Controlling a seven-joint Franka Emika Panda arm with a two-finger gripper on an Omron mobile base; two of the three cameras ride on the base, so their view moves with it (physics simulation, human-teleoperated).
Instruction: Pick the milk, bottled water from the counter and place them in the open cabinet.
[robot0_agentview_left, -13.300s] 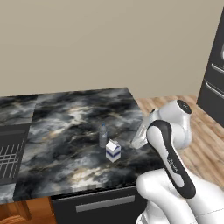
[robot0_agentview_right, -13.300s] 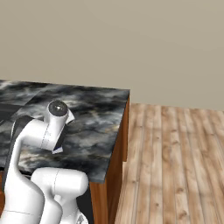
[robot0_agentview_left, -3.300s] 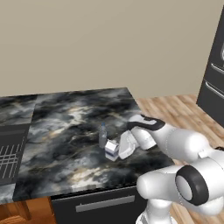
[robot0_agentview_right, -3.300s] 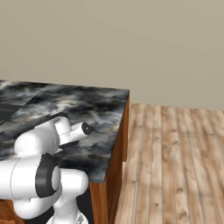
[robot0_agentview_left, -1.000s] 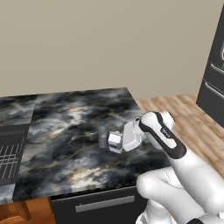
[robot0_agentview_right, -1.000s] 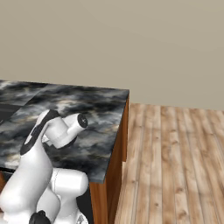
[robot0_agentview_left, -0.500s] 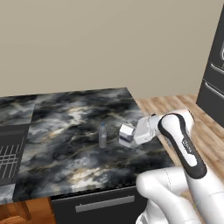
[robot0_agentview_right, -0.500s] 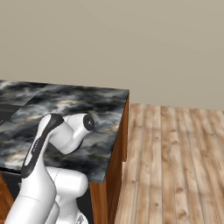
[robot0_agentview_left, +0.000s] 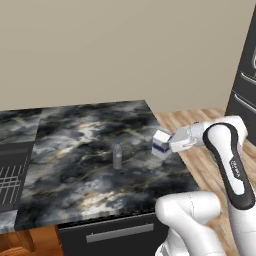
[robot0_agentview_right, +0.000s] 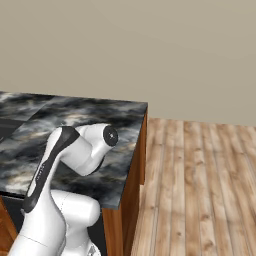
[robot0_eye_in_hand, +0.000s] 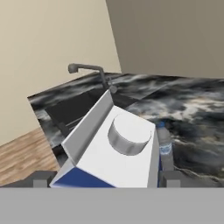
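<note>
The milk (robot0_agentview_left: 160, 143), a white carton with a dark blue band, hangs tilted in the air over the right edge of the counter (robot0_agentview_left: 75, 130). My gripper (robot0_agentview_left: 164, 145) is shut on it from the right. In the hand view the milk (robot0_eye_in_hand: 118, 148) fills the middle, its round cap facing the camera, with a dark fingertip (robot0_eye_in_hand: 171, 177) on either side. The bottled water (robot0_agentview_left: 117, 154) stands upright on the counter, left of the carton and apart from it; it shows as bottled water (robot0_eye_in_hand: 164, 141) just behind the carton. The open cabinet is out of view.
A sink with a grey faucet (robot0_eye_in_hand: 89, 69) lies at the counter's left end, where a wire rack (robot0_agentview_left: 10, 177) shows. A dark appliance (robot0_agentview_left: 245, 95) stands at the far right. Wooden floor (robot0_agentview_right: 200, 175) runs beyond the counter's right edge (robot0_agentview_right: 142, 135).
The gripper has carried the milk up and to the right, away from the bottled water and out toward the counter's right edge. The bottle has stayed where it was.
</note>
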